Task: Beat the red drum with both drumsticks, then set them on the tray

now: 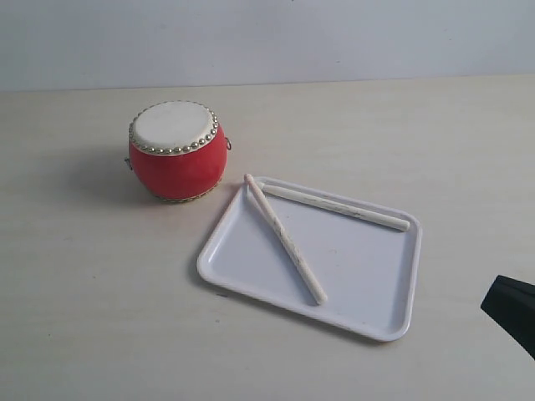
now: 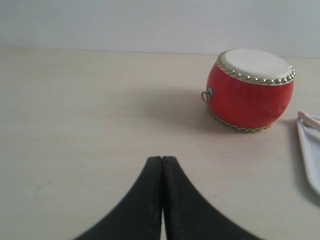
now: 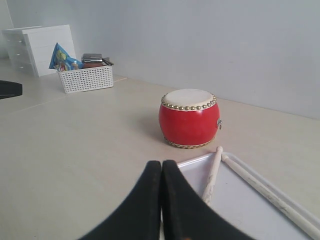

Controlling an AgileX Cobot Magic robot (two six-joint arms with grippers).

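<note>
On the pale table (image 1: 84, 292) the red drum (image 1: 177, 150) is sitting upright, skin facing up, just beside the far-left corner of the tray (image 1: 368, 284) with a narrow strip of bare table between them. Both sticks are lying flat in the tray with nothing holding them. The diagonal drumstick (image 1: 284, 238) is running from that drum-side corner toward the near rim, its far tip resting on or just over the rim and pointing at the drum. The rim-side drumstick (image 1: 334, 205) is lying along the far rim, so the two are making a V; I cannot tell whether the tips are touching. Left gripper (image 2: 162, 161) is held well above bare table, fingers pressing together, empty, drum ahead and off to one side. Right gripper (image 3: 162, 164) is likewise closed on nothing, with the tray just past its fingertips and the drum beyond. My read is that the sticks are either awaiting pickup or already stowed; the frames are not settling which. The table is lying open left of the drum and in front of the tray. The raised rim is crowding one flank of the rim-side stick, while the diagonal one is offering free tray floor on both flanks. White basket (image 3: 86, 78) and drawer unit (image 3: 37, 47) are sitting close together, out of the way.
</note>
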